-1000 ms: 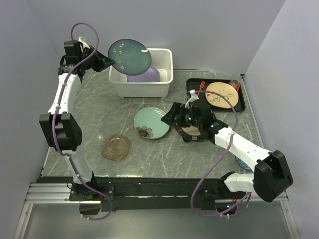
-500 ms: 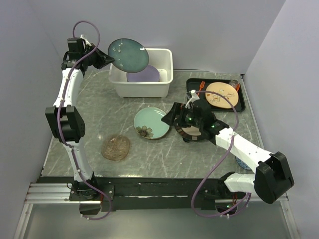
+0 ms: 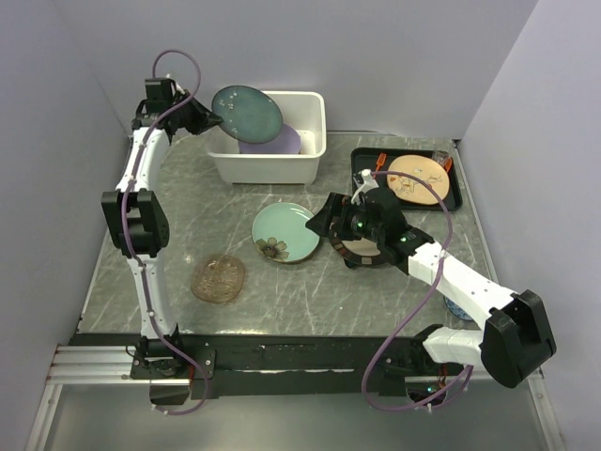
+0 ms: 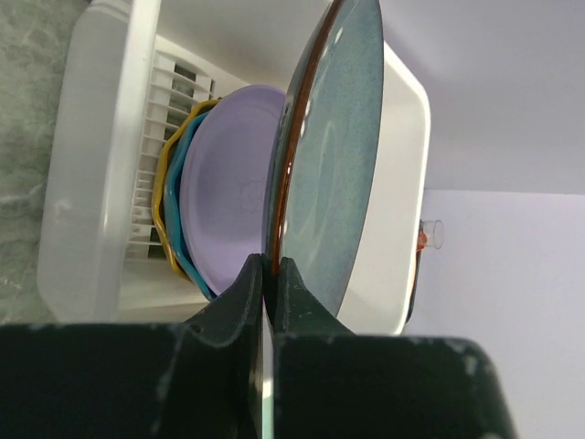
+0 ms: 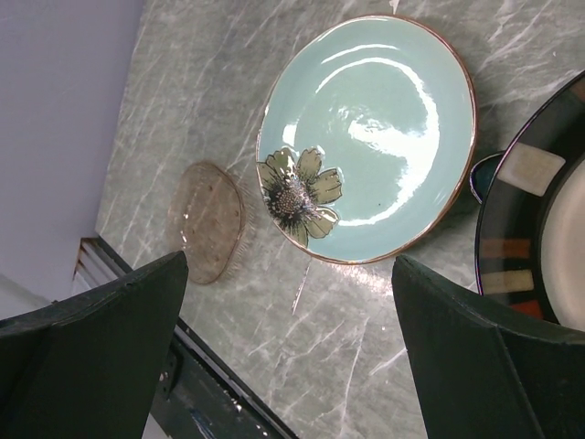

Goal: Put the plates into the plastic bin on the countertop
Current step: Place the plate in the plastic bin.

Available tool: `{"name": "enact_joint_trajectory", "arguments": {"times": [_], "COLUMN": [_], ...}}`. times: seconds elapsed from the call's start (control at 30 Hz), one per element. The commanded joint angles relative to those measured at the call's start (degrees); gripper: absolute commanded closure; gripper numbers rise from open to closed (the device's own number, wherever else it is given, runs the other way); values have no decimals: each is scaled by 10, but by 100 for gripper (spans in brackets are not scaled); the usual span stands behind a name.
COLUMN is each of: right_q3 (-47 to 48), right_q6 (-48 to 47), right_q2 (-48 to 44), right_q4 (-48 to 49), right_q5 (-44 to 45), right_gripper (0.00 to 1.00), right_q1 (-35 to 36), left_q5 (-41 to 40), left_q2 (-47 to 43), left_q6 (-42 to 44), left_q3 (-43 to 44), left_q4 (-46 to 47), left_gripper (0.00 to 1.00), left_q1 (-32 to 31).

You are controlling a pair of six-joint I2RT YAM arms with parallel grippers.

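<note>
My left gripper (image 3: 215, 119) (image 4: 271, 273) is shut on the rim of a dark teal plate (image 3: 247, 113) (image 4: 334, 155), which it holds on edge, tilted, over the white plastic bin (image 3: 272, 171) (image 4: 84, 183). In the bin a lavender plate (image 3: 272, 141) (image 4: 228, 197) leans against a teal one and a mustard yellow scalloped one (image 4: 168, 197). High over the counter my right gripper (image 3: 324, 218) (image 5: 291, 263) is open by the right edge of a pale green flowered plate (image 3: 286, 232) (image 5: 370, 137). A dark-rimmed cream plate (image 3: 362, 250) (image 5: 539, 247) lies under the right wrist. An amber glass plate (image 3: 219, 278) (image 5: 208, 219) sits front left.
A flat black tray (image 3: 362, 165) with a tan round plate (image 3: 418, 178) stands at the back right. Grey walls close in the left, back and right sides. The arms' mounting rail (image 3: 282, 362) runs along the near edge.
The left arm has carried the dark teal plate lower and closer over the bin, with its elbow swung in. The right arm and the counter plates have not moved.
</note>
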Motion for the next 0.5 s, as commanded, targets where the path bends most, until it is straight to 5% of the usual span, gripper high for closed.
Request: {"name": "enact_joint_trajectory", "arguments": {"times": [0.0, 0.47], "right_q3": [6, 0], "right_q6": [-9, -13], "right_q2": [-10, -10], "right_q4": [2, -1], "right_q5": [8, 9], "right_gripper": [0, 0], "right_q1": [3, 3], "left_q5": [28, 25], "left_q2": [-3, 50], "left_q6": [-12, -5], "left_q3": [62, 55], "left_q4": [97, 92], "left_gripper": [99, 99], "left_q1": [-18, -53]}}
